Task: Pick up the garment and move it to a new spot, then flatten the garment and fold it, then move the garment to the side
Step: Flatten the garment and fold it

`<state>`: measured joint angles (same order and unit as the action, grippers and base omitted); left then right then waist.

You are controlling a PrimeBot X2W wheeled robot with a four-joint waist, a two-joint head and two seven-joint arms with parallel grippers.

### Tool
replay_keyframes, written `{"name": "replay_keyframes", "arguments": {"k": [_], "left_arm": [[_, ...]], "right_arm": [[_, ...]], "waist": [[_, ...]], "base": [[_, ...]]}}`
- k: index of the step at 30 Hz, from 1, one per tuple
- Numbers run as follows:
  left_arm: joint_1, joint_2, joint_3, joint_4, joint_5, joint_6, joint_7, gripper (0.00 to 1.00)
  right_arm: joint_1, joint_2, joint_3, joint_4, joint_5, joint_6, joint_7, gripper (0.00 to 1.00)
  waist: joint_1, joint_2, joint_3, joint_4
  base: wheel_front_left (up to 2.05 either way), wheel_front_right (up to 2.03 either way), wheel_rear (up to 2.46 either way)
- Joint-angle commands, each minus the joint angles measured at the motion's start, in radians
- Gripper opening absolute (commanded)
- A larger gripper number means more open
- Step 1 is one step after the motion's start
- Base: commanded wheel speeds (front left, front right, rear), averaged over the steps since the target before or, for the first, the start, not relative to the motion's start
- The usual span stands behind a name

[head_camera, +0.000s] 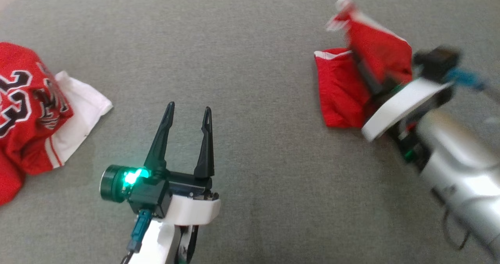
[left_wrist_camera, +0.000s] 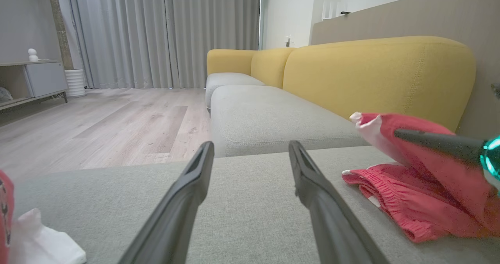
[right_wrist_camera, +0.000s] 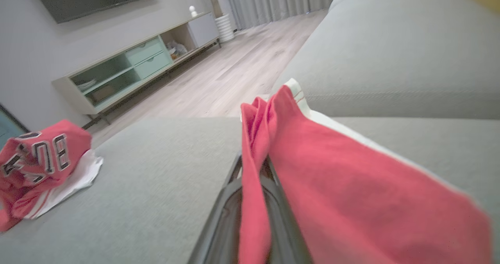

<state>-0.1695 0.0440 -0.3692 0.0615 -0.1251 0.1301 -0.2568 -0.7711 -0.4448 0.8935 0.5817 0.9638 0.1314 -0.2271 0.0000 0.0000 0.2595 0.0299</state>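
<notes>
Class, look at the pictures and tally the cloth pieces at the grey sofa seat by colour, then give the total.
Red: 2, the numbered jersey and the shorts
White: 1, the cloth touching the jersey
Total: 3

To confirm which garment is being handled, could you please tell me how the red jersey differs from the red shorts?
The jersey lies crumpled on the grey cushion, untouched; the shorts are partly lifted, pinched in the shut right gripper. The jersey bears black-and-white numerals; the shorts are plain with white trim. Both are red and sit on the same cushion.
</notes>
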Motion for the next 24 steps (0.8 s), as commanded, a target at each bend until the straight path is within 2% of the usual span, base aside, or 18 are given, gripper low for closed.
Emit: {"name": "replay_keyframes", "arguments": {"k": [1,4,8,9,11,16,19,24], "left_arm": [[-0.006,0.006,0.022,-0.028,-0.009,0.007,-0.005,1.00],[0.006,0.006,0.023,-0.026,-0.017,0.011,-0.005,1.00],[0.037,0.006,0.033,-0.030,-0.037,0.019,-0.005,1.00],[0.058,0.006,0.038,-0.030,-0.046,0.020,-0.005,1.00],[0.080,0.006,0.046,-0.033,-0.051,0.022,-0.005,1.00],[0.152,0.006,0.076,-0.034,-0.057,0.032,-0.005,1.00],[0.201,0.006,0.097,-0.037,-0.040,0.030,-0.005,1.00],[0.275,0.006,0.129,-0.032,-0.011,0.017,-0.005,1.00]], "right_arm": [[0.037,0.014,0.012,-0.030,-0.001,-0.001,0.003,1.00],[0.077,0.038,0.005,-0.053,0.008,-0.001,-0.011,1.00],[0.133,0.016,-0.091,-0.077,-0.021,-0.001,-0.032,1.00],[0.175,-0.004,-0.183,-0.097,-0.062,-0.001,-0.034,1.00],[0.238,-0.012,-0.298,-0.132,-0.118,-0.001,-0.034,1.00],[0.460,0.024,-0.561,-0.254,-0.273,-0.001,-0.034,1.00],[0.590,0.073,-0.658,-0.321,-0.359,-0.001,-0.034,1.00],[0.762,0.136,-0.706,-0.400,-0.561,-0.001,-0.034,1.00]], "waist": [[0.0000,0.0000,-0.011,0.013],[0.0000,0.0000,-0.035,0.020],[0.0000,0.0000,-0.081,0.013],[0.0000,0.0000,-0.109,0.005],[0.0000,0.0000,-0.135,-0.003],[0.0000,0.0000,-0.206,-0.019],[0.0000,0.0000,-0.240,-0.025],[0.0000,0.0000,-0.281,-0.033]], "base": [[0.00,0.00,0.00],[0.00,0.00,0.00],[0.00,0.00,0.00],[0.00,0.00,0.00],[0.00,0.00,0.00],[0.00,0.00,0.00],[0.00,0.00,0.00],[0.00,0.00,0.00]]}}
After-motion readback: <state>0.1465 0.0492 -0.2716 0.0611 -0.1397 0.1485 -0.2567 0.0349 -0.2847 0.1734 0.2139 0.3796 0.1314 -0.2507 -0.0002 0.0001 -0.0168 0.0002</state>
